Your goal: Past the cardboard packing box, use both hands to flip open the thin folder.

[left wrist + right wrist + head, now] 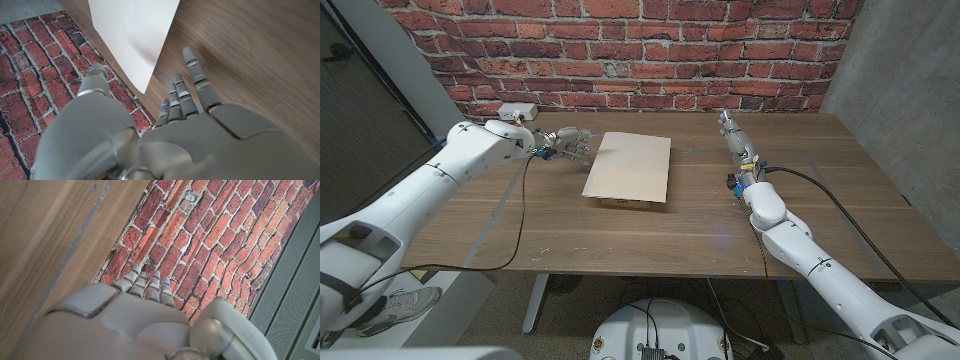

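Folder [629,166], thin and pale tan, lies closed on the wooden desk [650,235] at its middle, and we see the cardboard packing box [626,203] only as a low strip showing under the folder's near edge. We can read no brand, label or writing on the folder's cover or on the box from the head view.

Our left hand [563,143] is just beside the folder's left far corner, fingers apart and reaching toward it, holding nothing. In the left wrist view the same hand [165,135] has its fingers [192,70] spread over the desk close to the folder's [135,35] pale corner, without touching it as far as we can tell.

Our right hand [733,137] is raised to the right of the folder, well apart from it, fingers straight and close together, pointing toward the red brick wall [620,50], with nothing in it. The right wrist view shows that hand [140,310] with its fingers [145,282] extended toward the bricks.

A small grey box [518,109] sits at the desk's far left edge; any marking on it is too small to read.
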You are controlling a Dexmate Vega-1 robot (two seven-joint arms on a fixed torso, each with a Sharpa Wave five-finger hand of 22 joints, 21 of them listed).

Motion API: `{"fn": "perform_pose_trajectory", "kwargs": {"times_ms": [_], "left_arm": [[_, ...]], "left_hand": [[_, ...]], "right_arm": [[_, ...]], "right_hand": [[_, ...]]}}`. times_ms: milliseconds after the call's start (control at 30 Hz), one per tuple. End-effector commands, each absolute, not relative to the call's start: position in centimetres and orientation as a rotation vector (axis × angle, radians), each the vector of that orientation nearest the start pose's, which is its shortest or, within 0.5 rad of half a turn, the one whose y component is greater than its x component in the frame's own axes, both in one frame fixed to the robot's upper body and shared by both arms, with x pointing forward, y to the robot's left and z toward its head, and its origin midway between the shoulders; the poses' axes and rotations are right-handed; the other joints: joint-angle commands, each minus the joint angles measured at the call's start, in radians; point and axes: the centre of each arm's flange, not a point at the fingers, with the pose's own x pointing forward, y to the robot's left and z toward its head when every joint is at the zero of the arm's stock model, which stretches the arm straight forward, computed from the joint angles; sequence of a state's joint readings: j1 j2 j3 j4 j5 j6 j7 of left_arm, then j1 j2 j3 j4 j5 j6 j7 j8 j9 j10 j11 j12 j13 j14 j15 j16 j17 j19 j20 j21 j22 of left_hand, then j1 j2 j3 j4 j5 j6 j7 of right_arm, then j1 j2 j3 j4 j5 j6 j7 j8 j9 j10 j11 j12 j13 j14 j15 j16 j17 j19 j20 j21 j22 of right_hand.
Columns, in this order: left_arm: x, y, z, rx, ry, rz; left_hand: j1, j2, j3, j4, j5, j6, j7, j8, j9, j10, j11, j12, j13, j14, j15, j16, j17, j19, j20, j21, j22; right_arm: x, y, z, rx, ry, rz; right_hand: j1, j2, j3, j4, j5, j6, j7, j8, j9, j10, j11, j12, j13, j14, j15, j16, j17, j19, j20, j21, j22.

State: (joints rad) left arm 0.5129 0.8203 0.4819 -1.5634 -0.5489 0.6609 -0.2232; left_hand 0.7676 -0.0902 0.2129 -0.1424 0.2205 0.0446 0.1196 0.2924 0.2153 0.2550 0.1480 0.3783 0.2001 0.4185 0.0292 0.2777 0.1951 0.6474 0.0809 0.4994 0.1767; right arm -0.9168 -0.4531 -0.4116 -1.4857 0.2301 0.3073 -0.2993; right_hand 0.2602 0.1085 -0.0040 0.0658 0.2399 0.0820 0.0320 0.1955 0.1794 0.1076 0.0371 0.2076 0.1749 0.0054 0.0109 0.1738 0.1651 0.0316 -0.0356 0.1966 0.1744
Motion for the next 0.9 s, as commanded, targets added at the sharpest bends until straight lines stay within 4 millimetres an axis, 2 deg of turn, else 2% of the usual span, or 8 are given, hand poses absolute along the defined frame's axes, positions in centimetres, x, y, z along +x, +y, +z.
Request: {"fn": "perform_pose_trajectory", "kwargs": {"times_ms": [33,100,200,433,500,600,767,900], "left_arm": [[65.0,31.8,7.5,0.472,0.001,-0.292],[65.1,31.7,7.5,0.469,0.003,-0.299],[65.3,31.4,7.6,0.474,0.01,-0.31],[65.8,31.1,7.5,0.476,0.037,-0.336],[66.0,31.0,7.5,0.479,0.042,-0.34],[66.2,30.8,7.5,0.482,0.051,-0.342],[66.6,30.4,7.3,0.478,0.063,-0.346],[66.9,30.3,7.1,0.466,0.073,-0.358]], "left_hand": [[0.02,0.0,-0.001,0.001,-0.006,0.034,0.085,0.009,0.0,0.066,-0.012,0.009,-0.002,0.056,-0.016,0.014,-0.001,0.034,-0.019,0.008,0.004],[0.036,0.003,0.002,-0.001,-0.006,0.056,0.064,0.013,-0.001,0.105,-0.025,0.011,-0.004,0.085,-0.022,0.018,-0.003,0.041,-0.021,0.006,0.003],[0.047,0.003,0.001,0.001,-0.008,0.071,0.059,0.015,-0.002,0.157,-0.035,0.015,-0.007,0.13,-0.027,0.025,-0.006,0.053,-0.025,0.005,0.002],[0.06,0.003,0.0,0.004,-0.011,0.112,0.075,0.025,-0.003,0.198,-0.036,0.006,-0.012,0.16,-0.023,0.02,-0.011,0.072,-0.024,0.004,0.002],[0.062,0.003,-0.002,0.007,-0.012,0.133,0.068,0.03,-0.003,0.223,-0.043,0.006,-0.013,0.185,-0.022,0.023,-0.012,0.082,-0.027,0.004,0.001],[0.062,0.004,-0.007,0.016,-0.016,0.171,0.086,0.036,-0.003,0.292,-0.053,0.002,-0.016,0.248,-0.046,0.025,-0.016,0.122,-0.04,0.009,0.001],[0.059,0.006,-0.016,0.027,-0.022,0.285,0.086,0.063,-0.002,0.407,-0.087,-0.01,-0.019,0.366,-0.082,0.026,-0.02,0.201,-0.069,0.019,0.0],[0.074,0.01,-0.012,0.024,-0.023,0.334,0.084,0.072,-0.004,0.448,-0.1,-0.016,-0.019,0.407,-0.102,0.024,-0.021,0.234,-0.085,0.024,0.0]], "right_arm": [[60.7,-22.9,-2.6,-0.175,-0.773,0.021],[60.6,-23.0,-2.6,-0.175,-0.775,0.02],[60.5,-23.1,-2.6,-0.171,-0.779,0.014],[60.4,-23.2,-2.7,-0.167,-0.782,0.005],[60.3,-23.3,-2.8,-0.167,-0.784,0.002],[60.2,-23.4,-2.8,-0.166,-0.785,-0.003],[60.1,-23.6,-2.9,-0.164,-0.786,-0.008],[60.0,-23.8,-3.0,-0.162,-0.786,-0.013]], "right_hand": [[0.013,0.001,0.002,-0.001,-0.007,0.007,-0.001,-0.006,0.001,0.012,0.0,-0.003,0.001,0.003,0.007,0.004,0.002,0.015,-0.01,0.004,0.006],[0.013,0.001,0.002,-0.001,-0.007,0.007,0.0,-0.006,0.001,0.012,0.001,-0.003,0.001,0.003,0.007,0.004,0.002,0.015,-0.011,0.004,0.006],[0.014,0.001,0.002,-0.002,-0.008,0.008,0.0,-0.005,0.001,0.013,0.001,-0.003,0.001,0.004,0.006,0.004,0.002,0.015,-0.011,0.004,0.006],[0.015,0.001,0.002,-0.003,-0.009,0.008,-0.001,-0.006,0.001,0.014,0.0,-0.003,0.001,0.007,0.006,0.004,0.002,0.016,-0.012,0.004,0.006],[0.015,0.001,0.002,-0.003,-0.009,0.008,0.0,-0.006,0.001,0.015,0.001,-0.003,0.001,0.008,0.006,0.004,0.002,0.017,-0.011,0.004,0.006],[0.015,0.001,0.002,-0.003,-0.009,0.008,-0.001,-0.006,0.001,0.015,-0.001,-0.003,0.001,0.009,0.006,0.005,0.002,0.017,-0.012,0.004,0.006],[0.015,0.001,0.002,-0.004,-0.01,0.008,-0.001,-0.006,0.001,0.017,0.0,-0.003,0.001,0.011,0.007,0.005,0.002,0.018,-0.013,0.004,0.006],[0.016,0.002,0.002,-0.005,-0.011,0.009,-0.001,-0.006,0.001,0.018,-0.001,-0.003,0.001,0.012,0.007,0.005,0.002,0.019,-0.013,0.004,0.006]]}}
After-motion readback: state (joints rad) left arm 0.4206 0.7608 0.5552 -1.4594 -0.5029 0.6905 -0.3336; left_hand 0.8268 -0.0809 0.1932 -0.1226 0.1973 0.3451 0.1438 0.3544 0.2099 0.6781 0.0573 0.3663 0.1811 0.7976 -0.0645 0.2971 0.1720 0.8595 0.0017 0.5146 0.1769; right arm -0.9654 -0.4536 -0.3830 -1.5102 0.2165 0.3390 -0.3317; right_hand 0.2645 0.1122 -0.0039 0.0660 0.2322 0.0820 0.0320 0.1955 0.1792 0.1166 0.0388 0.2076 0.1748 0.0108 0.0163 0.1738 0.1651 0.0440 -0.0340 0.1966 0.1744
